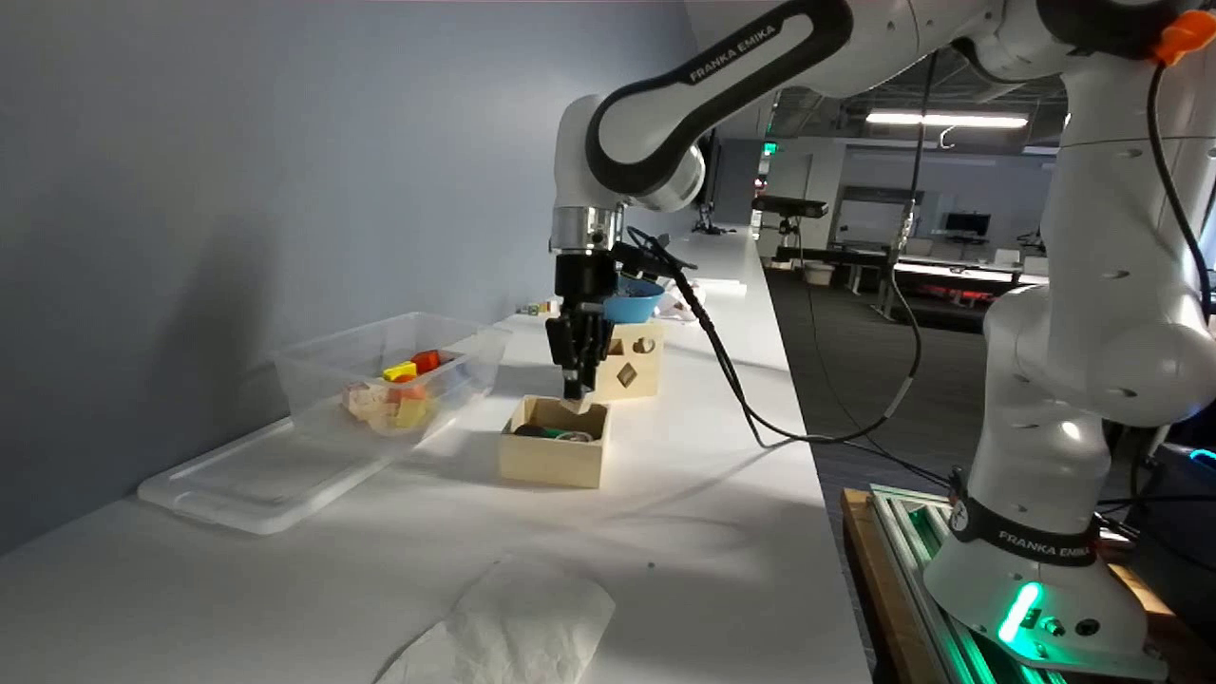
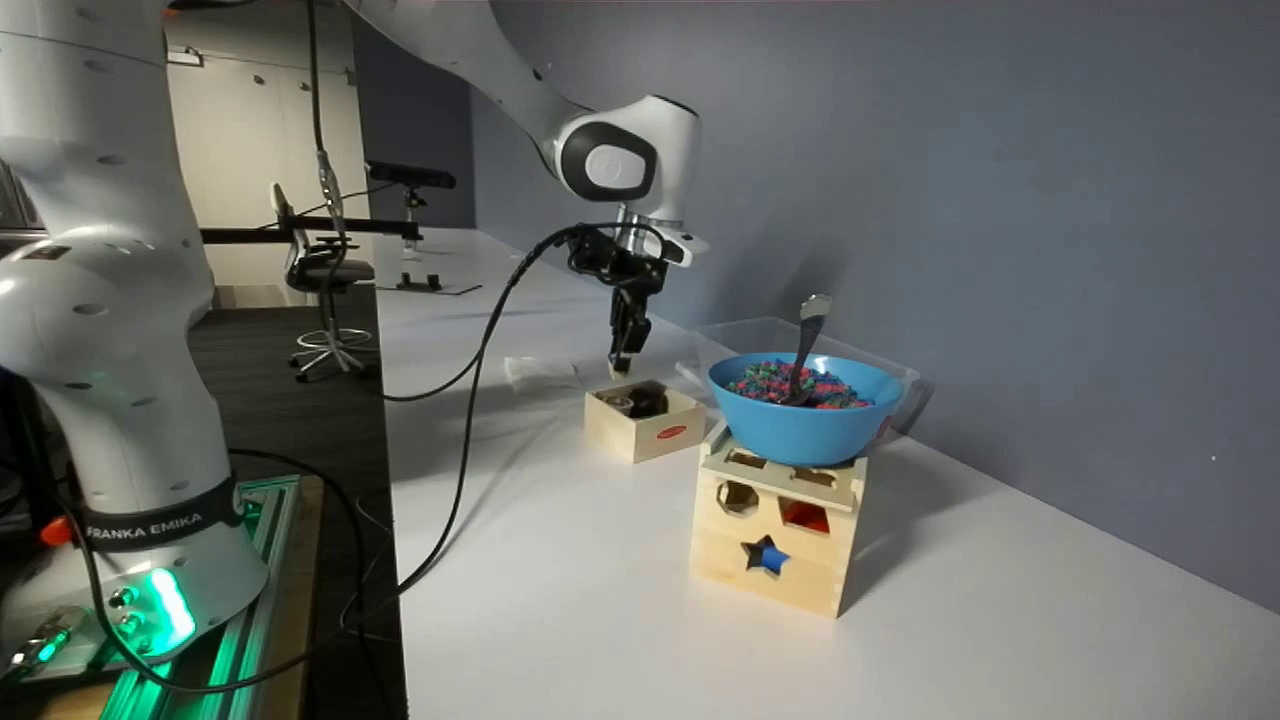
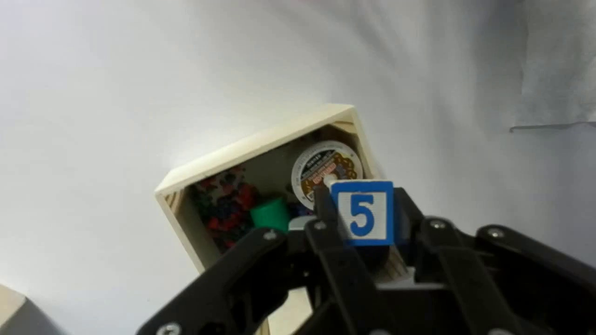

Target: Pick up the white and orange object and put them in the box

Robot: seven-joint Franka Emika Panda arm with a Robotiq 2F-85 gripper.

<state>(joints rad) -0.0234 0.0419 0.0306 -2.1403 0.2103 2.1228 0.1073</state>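
My gripper (image 3: 362,204) is shut on a white block (image 3: 362,221) with a blue border and a blue 5. The gripper shows in both exterior views (image 1: 581,375) (image 2: 624,350), pointing down. The block hangs over the edge of the low tan box (image 1: 551,464), near its rim (image 3: 253,146); I cannot tell if they touch. The box also shows in an exterior view (image 2: 640,438). Inside it lie a round printed lid (image 3: 333,163), a green piece (image 3: 271,214) and red-dark patterned material. The small orange object (image 1: 427,361) is in the clear bin beside a yellow item (image 1: 400,371).
The clear bin (image 1: 318,380) stands by the wall, its lid (image 1: 266,489) in front. A taller wooden box with shaped holes (image 2: 720,545) carries a blue bowl (image 2: 800,430) with a spoon (image 2: 806,340). White paper (image 1: 518,622) lies on the table. A cable loops from the wrist.
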